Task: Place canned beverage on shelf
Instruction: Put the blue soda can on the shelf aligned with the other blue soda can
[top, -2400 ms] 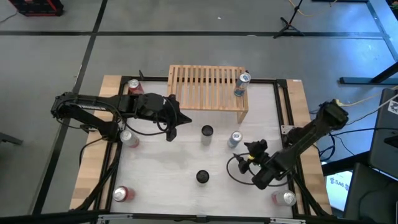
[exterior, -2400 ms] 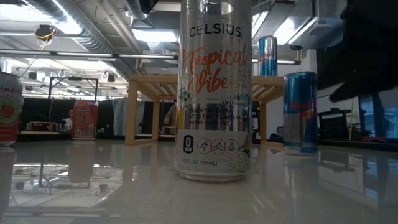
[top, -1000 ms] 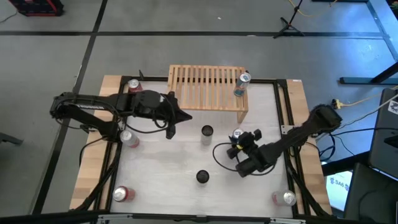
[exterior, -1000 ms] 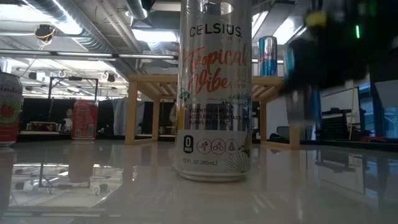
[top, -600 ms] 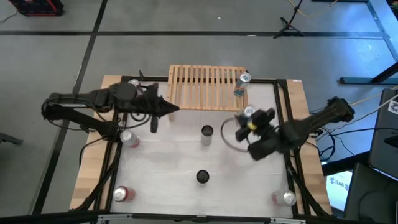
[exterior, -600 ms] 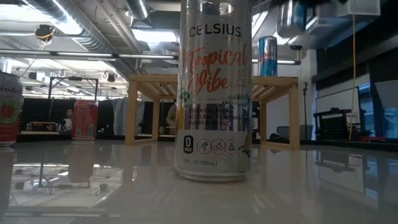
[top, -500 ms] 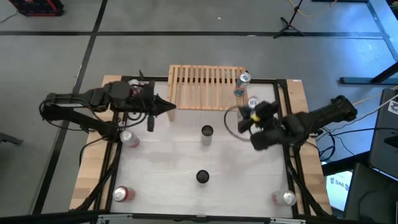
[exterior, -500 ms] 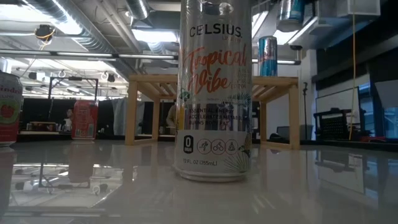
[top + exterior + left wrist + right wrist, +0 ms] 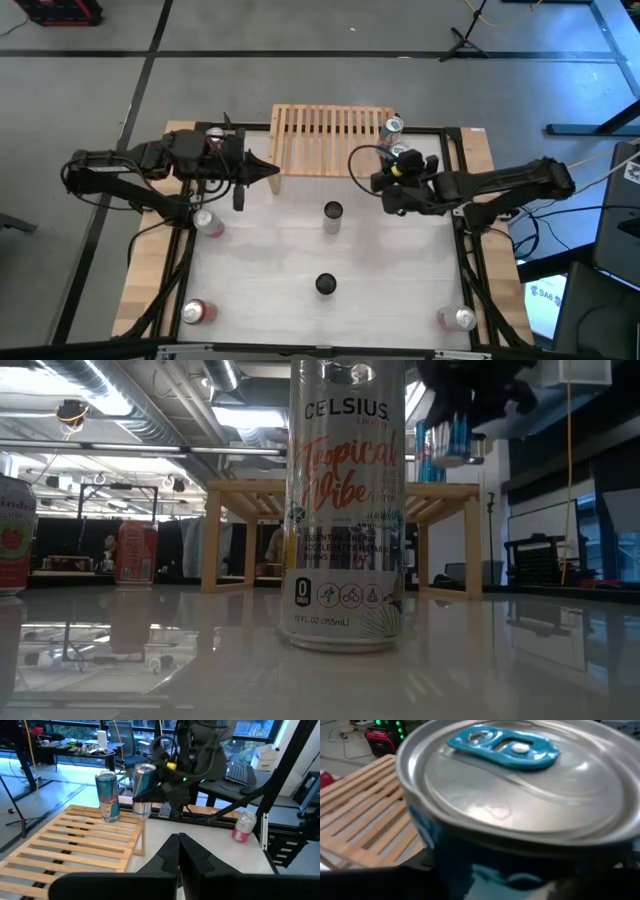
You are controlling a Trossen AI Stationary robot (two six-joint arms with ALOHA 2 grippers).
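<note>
Table [image 9: 270,300]: white top, several cans scattered upright, awaiting stocking. Shelf [image 9: 330,140] set at the far edge, slatted top mostly bare; one blue can [image 9: 107,796] already standing at its right end, so filling appears to run from that side. Right gripper [image 9: 400,172] closed around a second blue can [image 9: 143,787], carried upright above slat height beside the placed one, presumably to clear the edge before lowering. Left gripper [image 9: 272,171] fingers pressed together, empty, parked just off the shelf's left end, out of the way.
</note>
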